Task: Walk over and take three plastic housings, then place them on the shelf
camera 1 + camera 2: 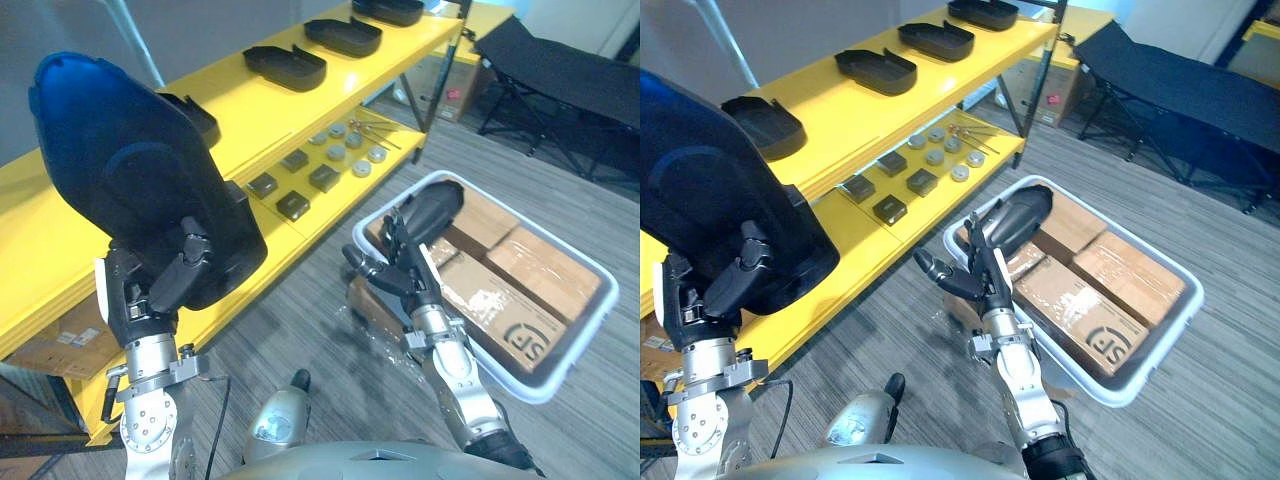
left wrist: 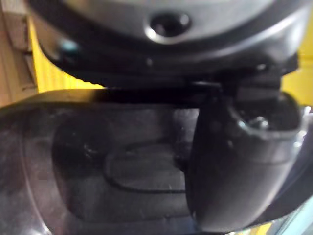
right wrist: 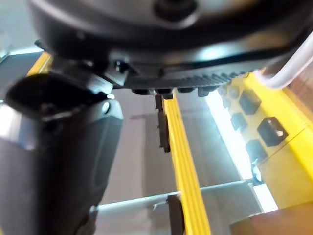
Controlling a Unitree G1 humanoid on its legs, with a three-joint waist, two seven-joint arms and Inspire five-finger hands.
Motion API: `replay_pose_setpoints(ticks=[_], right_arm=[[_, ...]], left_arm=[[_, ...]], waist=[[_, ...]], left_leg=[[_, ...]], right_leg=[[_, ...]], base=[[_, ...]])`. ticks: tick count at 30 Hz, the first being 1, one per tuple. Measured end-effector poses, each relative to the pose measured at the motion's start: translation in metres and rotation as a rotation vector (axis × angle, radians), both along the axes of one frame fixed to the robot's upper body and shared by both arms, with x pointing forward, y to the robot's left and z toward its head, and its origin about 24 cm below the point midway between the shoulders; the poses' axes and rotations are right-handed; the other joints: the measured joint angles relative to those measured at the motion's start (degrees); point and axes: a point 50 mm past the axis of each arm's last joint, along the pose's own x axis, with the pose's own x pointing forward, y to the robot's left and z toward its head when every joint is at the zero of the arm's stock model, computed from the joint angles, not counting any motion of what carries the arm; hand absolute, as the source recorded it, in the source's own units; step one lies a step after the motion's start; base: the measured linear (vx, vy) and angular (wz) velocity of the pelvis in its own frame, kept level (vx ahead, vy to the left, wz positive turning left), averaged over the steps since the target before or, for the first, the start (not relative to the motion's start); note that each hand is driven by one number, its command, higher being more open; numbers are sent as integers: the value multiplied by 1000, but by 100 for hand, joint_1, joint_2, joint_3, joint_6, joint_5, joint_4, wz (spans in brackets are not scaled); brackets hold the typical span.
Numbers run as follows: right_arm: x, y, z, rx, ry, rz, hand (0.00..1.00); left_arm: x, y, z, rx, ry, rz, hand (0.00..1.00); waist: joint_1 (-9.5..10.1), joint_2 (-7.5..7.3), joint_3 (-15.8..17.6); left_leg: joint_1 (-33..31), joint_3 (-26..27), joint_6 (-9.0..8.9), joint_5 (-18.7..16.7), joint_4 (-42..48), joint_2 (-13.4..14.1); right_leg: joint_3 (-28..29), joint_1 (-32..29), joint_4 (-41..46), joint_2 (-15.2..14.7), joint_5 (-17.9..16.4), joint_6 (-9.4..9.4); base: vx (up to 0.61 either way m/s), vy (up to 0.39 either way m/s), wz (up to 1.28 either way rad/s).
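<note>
- The plastic housing [image 1: 120, 150], a big dark shell with a blue sheen on its upper edge, is held up in the air on the robot's left. It is upright in front of the yellow shelf [image 1: 840, 120] and not resting on it.
- The left hand [image 1: 175, 275] holds it from below, with fingers and thumb curled round its lower edge. In the wrist view the thumb [image 2: 234, 166] lies across the shell's hollow inner face.
- Four more housings [image 1: 875, 70] lie in a row on the shelf's top board, well apart from each other (the nearest one is partly hidden behind the held shell).
- Another dark housing [image 1: 1020, 218] lies in the white basket [image 1: 583, 345] on the floor, at its end toward the shelf, beside taped cardboard boxes [image 1: 1080, 305].
- The right hand [image 1: 975, 275] is over that end of the basket, fingers straight and spread, thumb out to the side, grasping nothing. I cannot tell whether the fingertips touch the housing behind them.
- On the shelf's lower board are small dark blocks [image 1: 890, 208] and, farther along, round metal pieces [image 1: 940, 150].
- A black folding cot [image 1: 1180, 95] stands beyond the basket on the grey floor.
</note>
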Motion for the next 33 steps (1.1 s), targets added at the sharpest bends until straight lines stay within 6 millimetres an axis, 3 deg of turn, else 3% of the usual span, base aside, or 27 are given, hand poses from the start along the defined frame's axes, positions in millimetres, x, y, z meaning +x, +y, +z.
replay_pose_setpoints(ticks=[1, 2, 3, 4, 5, 6, 7, 8, 10, 12, 13, 14, 15, 16, 19, 20, 23, 27, 33], right_arm=[[1, -1, 2, -4, -14, 3, 100], [1, 2, 3, 3, -21, 11, 100], [0, 4, 2, 7, -20, 18, 100], [1, 7, 2, 11, -20, 24, 100], [4, 10, 1, 5, -19, 32, 100], [7, 16, 1, 0, -20, 60, 100], [9, 20, 3, -8, -29, 90, 100], [10, 23, 6, -14, -43, 118, 100], [11, 28, 18, -33, -100, 173, 100], [11, 26, 24, -49, -130, 180, 100], [11, 26, 27, -57, -145, 185, 100], [11, 26, 29, -56, -151, 188, 100], [10, 26, 32, -53, -164, 203, 100], [11, 23, 34, -57, -174, 218, 100], [12, 17, 36, -78, -179, 234, 100], [13, 13, 35, -89, -169, 226, 100], [9, -4, 29, -90, -142, 146, 100], [7, -17, 36, -57, -167, 77, 100], [6, 2, 58, 117, -255, 137, 100]], left_arm=[[0, 1, 0, -3, -5, 7, 0], [1, 3, 1, -2, -7, 18, 0], [0, 5, 2, 6, -6, 26, 0], [-1, 9, 2, 15, -4, 40, 0], [-3, 13, 3, 21, -1, 61, 0], [-4, 16, 2, 7, 1, 97, 0], [-5, 18, 2, -1, -2, 120, 0], [-6, 20, 3, 0, -4, 132, 0], [-3, 18, 4, -8, -13, 133, 0], [3, 12, 0, -25, -8, 105, 0], [6, 6, -4, -39, 6, 77, 0], [6, 4, -5, -43, 10, 67, 0], [7, 2, -6, -48, 14, 58, 0], [9, -2, -9, -70, 21, 51, 0], [9, -5, -11, -78, 27, 50, 0], [9, -5, -10, -79, 24, 48, 0], [13, -8, -8, -67, 12, 8, 0], [15, -8, -6, -55, 3, -5, 0], [20, -21, -6, -102, -4, -20, 0]], waist=[[-23, 52, -12], [-25, 16, -53], [-25, -37, -72], [-13, -50, -66], [-21, -37, -43], [-12, -5, -23], [8, 30, -11], [28, 58, -8], [-30, 51, -29], [-100, 44, -33], [-179, -59, -94], [-212, -130, -137], [-205, -302, -239], [-227, -265, -284], [-206, 46, -385], [-215, 79, -402], [-293, 89, -403], [-366, 79, -407], [-375, 91, -427]], left_leg=[[-67, -29, -79, -106, 166, -14], [-131, -157, -60, -219, 341, -142], [-101, -214, -40, -255, 303, -203], [-43, -327, 22, -284, 257, -174], [42, -388, 109, -290, 207, -164], [196, -440, 217, -354, 199, -87], [343, -449, 232, -397, 164, -3], [461, -449, 206, -400, 94, 85], [542, -666, 174, -483, 0, 117], [552, -911, 158, -516, -52, 39], [598, -1168, 86, -477, -203, -87], [607, -1253, 61, -461, -271, -146], [640, -1371, 3, -464, -371, -283], [687, -1500, -75, -511, -366, -252], [621, -1318, -200, -537, -446, 136], [623, -1096, -285, -481, -558, 260], [643, -345, -236, -417, -702, 498], [685, -237, -206, -331, -840, 459], [667, -392, -294, -47, -1257, 399]], right_leg=[[72, -107, 419, -73, 44, -206], [577, -698, 1498, -325, 353, -640], [952, -1092, 2142, -422, 823, -898], [1224, -1387, 2612, -450, 1419, -930], [1390, -1646, 2997, -495, 1618, -901], [1441, -1870, 3205, -452, 1101, -840], [1465, -1958, 2976, -268, 823, -755], [1528, -2027, 2509, -19, 641, -658], [2119, -2233, 1001, 748, 566, -571], [2605, -2319, 360, 1115, 648, -440], [2898, -2361, -34, 1277, 720, -385], [2901, -2362, -151, 1276, 729, -401], [2789, -2316, -387, 1229, 957, -577], [2655, -2164, -459, 1251, 1243, -485], [2318, -1954, -838, 1510, 1317, -634], [2236, -1877, -939, 1569, 1323, -670], [1992, -1623, -1117, 1626, 1307, -736], [2011, -1596, -1171, 1579, 1303, -743], [1643, -1449, -1408, 1476, 1355, -702]], base=[[180, 216, 70], [126, 192, 66], [125, 207, 63], [204, 118, 38], [299, 107, 26], [262, 80, 10], [244, 87, -3], [209, 70, 4], [220, 15, 39], [195, -95, 83], [228, -177, 103], [299, -271, 108], [266, -300, 93], [251, -295, 89], [212, -215, 45], [164, -156, 34], [123, -88, 36], [34, 17, 7], [-36, 16, 34]])
